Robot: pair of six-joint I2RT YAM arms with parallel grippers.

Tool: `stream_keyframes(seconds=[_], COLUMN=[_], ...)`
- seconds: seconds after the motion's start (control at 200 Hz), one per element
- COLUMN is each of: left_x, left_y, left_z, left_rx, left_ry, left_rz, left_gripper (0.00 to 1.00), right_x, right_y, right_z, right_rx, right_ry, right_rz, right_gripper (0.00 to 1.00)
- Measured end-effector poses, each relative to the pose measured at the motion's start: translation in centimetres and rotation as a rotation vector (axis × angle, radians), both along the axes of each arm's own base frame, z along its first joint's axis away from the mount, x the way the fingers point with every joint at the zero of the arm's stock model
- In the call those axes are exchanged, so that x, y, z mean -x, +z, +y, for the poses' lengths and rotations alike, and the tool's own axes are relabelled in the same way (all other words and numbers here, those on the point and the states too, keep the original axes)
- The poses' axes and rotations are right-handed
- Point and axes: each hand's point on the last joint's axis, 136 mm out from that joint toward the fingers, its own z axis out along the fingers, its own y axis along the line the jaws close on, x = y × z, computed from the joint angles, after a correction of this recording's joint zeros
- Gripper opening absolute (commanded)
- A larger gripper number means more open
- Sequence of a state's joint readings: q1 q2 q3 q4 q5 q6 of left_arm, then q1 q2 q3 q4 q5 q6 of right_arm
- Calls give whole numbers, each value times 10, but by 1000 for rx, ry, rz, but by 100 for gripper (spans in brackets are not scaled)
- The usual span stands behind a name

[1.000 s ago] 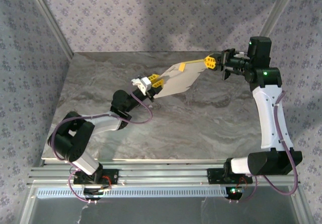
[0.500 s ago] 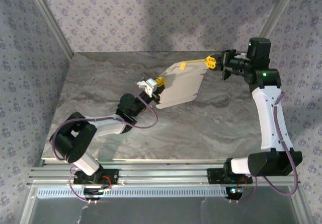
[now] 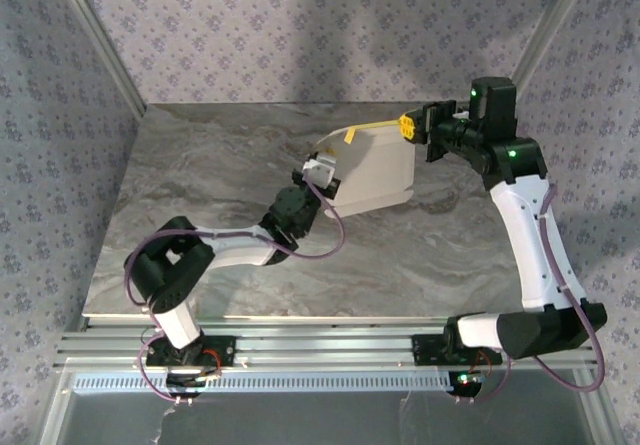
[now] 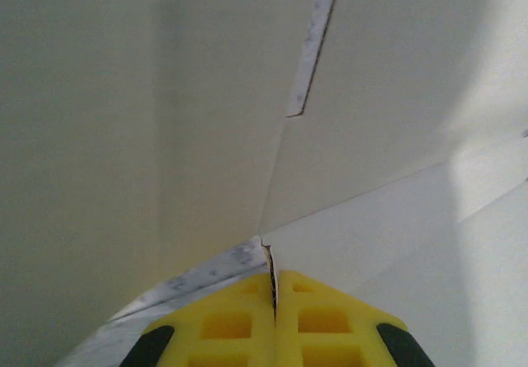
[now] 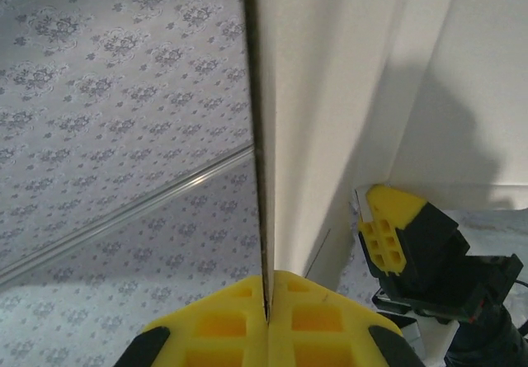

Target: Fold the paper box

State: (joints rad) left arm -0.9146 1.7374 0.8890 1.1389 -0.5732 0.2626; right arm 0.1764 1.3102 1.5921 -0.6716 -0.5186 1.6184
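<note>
While both grippers are clamped, I count one box (image 3: 378,170), held up over the far middle of the table (image 3: 200,195) between them. It's a single partly folded sheet of card, with the cream face toward the top camera and one thin yellow strip along its upper edge. Two arms, two grippers, both on that same sheet.

The left gripper (image 3: 322,173) has the sheet's left edge, jaws pressed together on the card. From the left wrist I see its two yellow fingers (image 4: 231,322) meeting with the card edge nipped in the seam. Cream panels fan up and away from there. One slit cut shows near the top, with grey pattern visible through it. I can't count the flaps from here.

The right gripper (image 3: 407,125) has the top right corner, at the end of the yellow strip, jaws likewise closed tight on the card. From the right wrist the sheet runs edge-on straight up from between its two yellow fingers (image 5: 318,322), cream face to the right and wallpaper to the left. The left gripper's yellow and black tip sits low right against that cream face.

The sheet stands steeply tilted, its lower edge close to the table. I can't tell if it touches. One shadow lies on the marble below it.
</note>
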Motion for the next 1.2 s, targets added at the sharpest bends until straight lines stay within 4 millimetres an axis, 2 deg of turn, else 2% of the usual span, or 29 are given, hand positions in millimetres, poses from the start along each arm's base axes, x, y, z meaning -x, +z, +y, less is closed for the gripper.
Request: stream_keyframes(seconds=[0.2, 0.32, 0.62, 0.69, 0.77, 0.825, 0.9, 0.969, 1.064, 1.129, 1.199], left_x=[-17, -26, -23, -20, -16, -11, -3, 7, 25, 36, 40], left_y=[-5, -15, -47, -59, -71, -81, -90, -96, -89, -73, -50], left_z=[-14, -21, -18, -16, -11, -7, 1, 7, 20, 33, 51], left_rx=[-110, -198, -340, -362, -381, -394, -390, -374, -295, -203, -76], left_ry=[205, 309, 390, 377, 358, 334, 302, 252, 166, 112, 77], left_rz=[-2, 5, 77, 119, 172, 206, 252, 301, 365, 402, 436], left_gripper=[0, 0, 0, 7, 30, 37, 44, 45, 47, 47, 47], right_x=[-1, -3, -5, -4, -7, -11, -17, -24, -37, -47, -55], right_y=[-3, -10, -43, -53, -63, -72, -87, -106, -129, -143, -155], right_z=[0, -1, -1, 3, 8, 13, 21, 28, 32, 33, 34], right_rx=[34, 46, 60, 66, 68, 65, 62, 69, 84, 95, 106], right_ry=[-40, -62, -87, -88, -93, -95, -90, -86, -92, -96, -98], right_rz=[-9, 2, 77, 103, 119, 133, 158, 192, 235, 254, 272], right_gripper=[0, 0, 0, 0, 0, 0, 0, 0, 0, 0, 0])
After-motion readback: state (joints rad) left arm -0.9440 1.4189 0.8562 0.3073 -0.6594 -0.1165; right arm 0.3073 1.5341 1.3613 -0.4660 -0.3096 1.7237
